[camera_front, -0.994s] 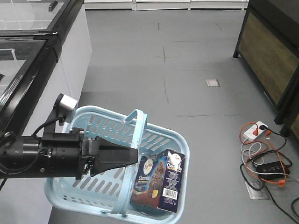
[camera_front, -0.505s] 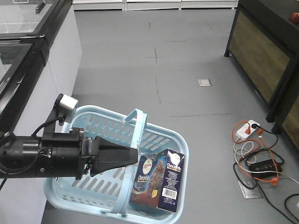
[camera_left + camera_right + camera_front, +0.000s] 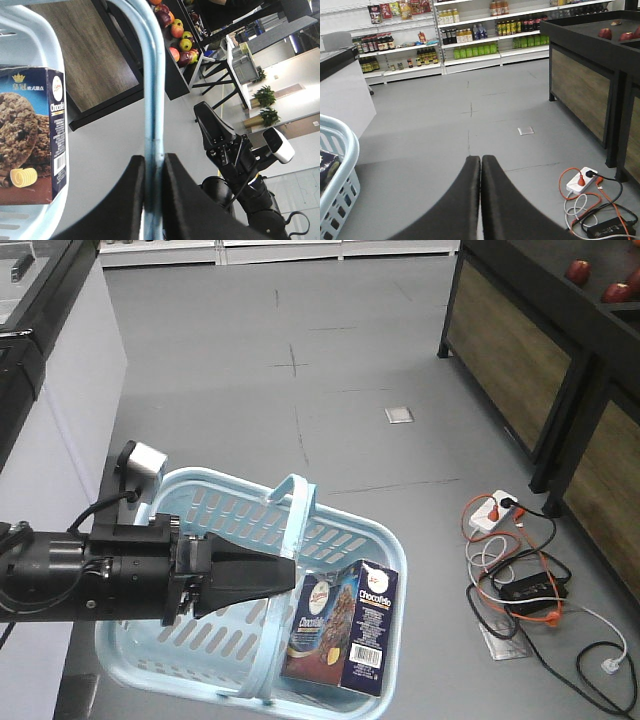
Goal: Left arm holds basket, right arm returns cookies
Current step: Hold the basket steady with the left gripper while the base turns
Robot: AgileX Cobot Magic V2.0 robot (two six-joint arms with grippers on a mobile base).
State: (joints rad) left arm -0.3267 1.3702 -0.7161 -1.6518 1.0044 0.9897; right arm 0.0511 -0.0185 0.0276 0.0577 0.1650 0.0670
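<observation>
In the front view, the left arm [image 3: 90, 575] reaches in from the left, and the left gripper [image 3: 285, 575] meets the arched handle [image 3: 295, 510] of the light blue basket [image 3: 230, 502]. How firmly the claw sits cannot be read from this angle. The cookies carton [image 3: 345, 625] stands upright inside the basket, at its near right corner. A power strip [image 3: 495, 512] with orange cable lies on the floor to the right. The left wrist view shows both fingers [image 3: 131, 195] pinched tight against the handle [image 3: 152, 90], with the cookies carton [image 3: 30, 150] left of it and the right arm [image 3: 235, 160] beyond. In the right wrist view, the right gripper [image 3: 481, 162] is pressed closed on nothing, and the basket [image 3: 342, 137] rim sits at the left edge.
</observation>
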